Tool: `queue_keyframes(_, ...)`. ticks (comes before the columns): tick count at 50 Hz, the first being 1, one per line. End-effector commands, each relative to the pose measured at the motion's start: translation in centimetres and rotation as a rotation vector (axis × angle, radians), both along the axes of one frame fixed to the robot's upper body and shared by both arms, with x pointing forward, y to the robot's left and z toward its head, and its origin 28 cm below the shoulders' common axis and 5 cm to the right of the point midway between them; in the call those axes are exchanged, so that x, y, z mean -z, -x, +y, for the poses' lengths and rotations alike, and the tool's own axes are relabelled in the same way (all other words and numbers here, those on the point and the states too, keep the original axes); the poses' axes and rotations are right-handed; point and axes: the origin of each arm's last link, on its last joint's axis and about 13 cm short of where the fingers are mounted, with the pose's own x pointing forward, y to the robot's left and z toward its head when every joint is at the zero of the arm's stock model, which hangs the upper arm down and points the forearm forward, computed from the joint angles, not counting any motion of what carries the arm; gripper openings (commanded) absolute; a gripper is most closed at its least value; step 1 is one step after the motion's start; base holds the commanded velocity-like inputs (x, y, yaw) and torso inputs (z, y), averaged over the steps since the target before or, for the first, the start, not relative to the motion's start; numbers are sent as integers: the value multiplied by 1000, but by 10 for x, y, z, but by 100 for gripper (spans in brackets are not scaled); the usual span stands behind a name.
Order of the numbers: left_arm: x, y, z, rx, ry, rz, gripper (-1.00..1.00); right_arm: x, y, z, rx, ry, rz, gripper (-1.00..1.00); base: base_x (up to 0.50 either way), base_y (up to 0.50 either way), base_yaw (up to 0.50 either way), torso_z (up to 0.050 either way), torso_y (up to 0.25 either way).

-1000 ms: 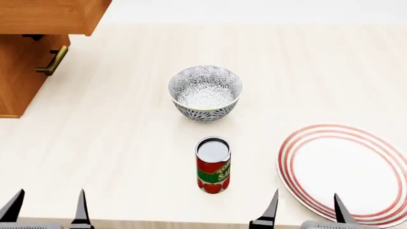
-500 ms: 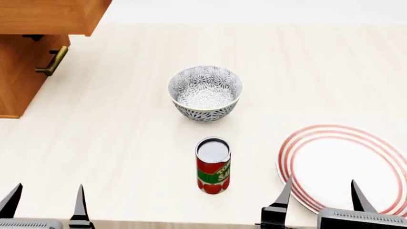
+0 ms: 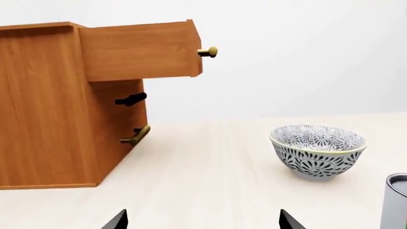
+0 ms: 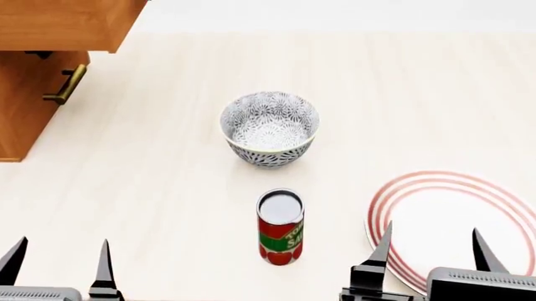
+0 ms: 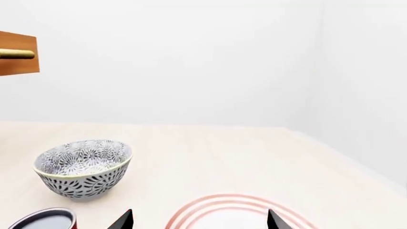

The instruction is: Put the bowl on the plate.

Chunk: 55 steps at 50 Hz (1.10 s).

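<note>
Grey-blue floral bowl (image 4: 270, 128): set upright mid-tabletop (image 4: 150, 188), nothing touching it. Red-ringed plate (image 4: 456, 229): laid flat toward the right near corner. Left gripper (image 4: 57, 263) and right gripper (image 4: 431, 251): spread wide at the near edge, nothing held.

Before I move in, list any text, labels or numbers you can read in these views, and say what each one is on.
"SA": partial yellow lettering on the green band of the red upright tomato-sauce can, seen from the head view; the rest of the label curves out of sight or is too blurred to read.
No text on the grey-blue floral patterned bowl, the white red-ringed plate, the wooden cabinet or the light tabletop.
</note>
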Motion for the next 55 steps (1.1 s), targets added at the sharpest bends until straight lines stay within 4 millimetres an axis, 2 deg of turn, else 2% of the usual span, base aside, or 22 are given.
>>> queue_keyframes(1,-2,0,1,0,-5,-8,100,0,-1,-1,3,6,0,100,66,0,0,0,0)
queue_keyframes(55,-1,-1,3,-1,-2,-9,100,-4,1,-2,-26,16,-12,100,109,0,0,0,0)
